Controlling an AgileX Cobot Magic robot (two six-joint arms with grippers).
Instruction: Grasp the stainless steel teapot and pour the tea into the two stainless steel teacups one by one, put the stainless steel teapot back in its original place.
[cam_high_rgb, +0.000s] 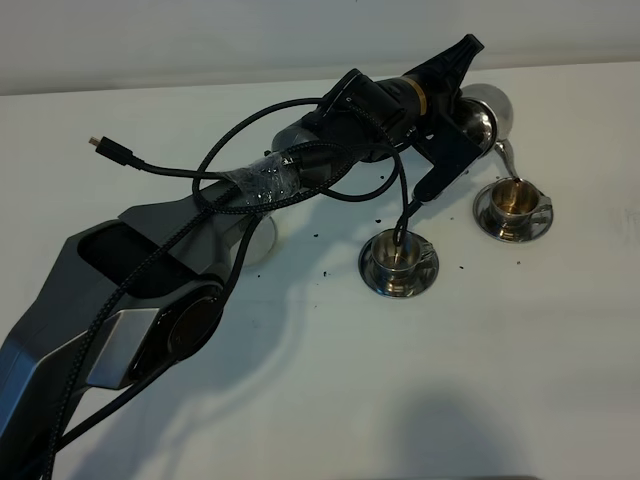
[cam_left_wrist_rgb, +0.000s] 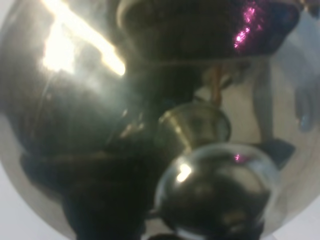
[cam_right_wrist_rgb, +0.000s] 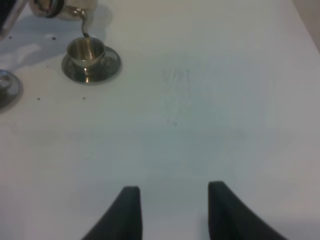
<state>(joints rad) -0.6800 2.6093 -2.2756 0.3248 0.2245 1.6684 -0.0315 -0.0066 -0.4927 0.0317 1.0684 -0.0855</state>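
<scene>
My left gripper (cam_high_rgb: 462, 125) is shut on the stainless steel teapot (cam_high_rgb: 492, 108) and holds it tilted above the table at the back right. The thin spout (cam_high_rgb: 505, 160) points down into the right teacup (cam_high_rgb: 513, 203). The other teacup (cam_high_rgb: 400, 262) stands on its saucer nearer the front, apart from the pot. The pot's round body and lid knob (cam_left_wrist_rgb: 215, 192) fill the left wrist view. A bare round saucer (cam_high_rgb: 265, 245), the original place, shows partly under the left arm. My right gripper (cam_right_wrist_rgb: 172, 192) is open over bare table, well away from the spout (cam_right_wrist_rgb: 82, 22) and cup (cam_right_wrist_rgb: 87, 52).
Dark tea specks (cam_high_rgb: 325, 272) lie scattered on the white table around the cups. A loose black cable with a plug (cam_high_rgb: 100, 145) loops off the left arm. The left arm's grey base (cam_high_rgb: 100, 320) fills the front left.
</scene>
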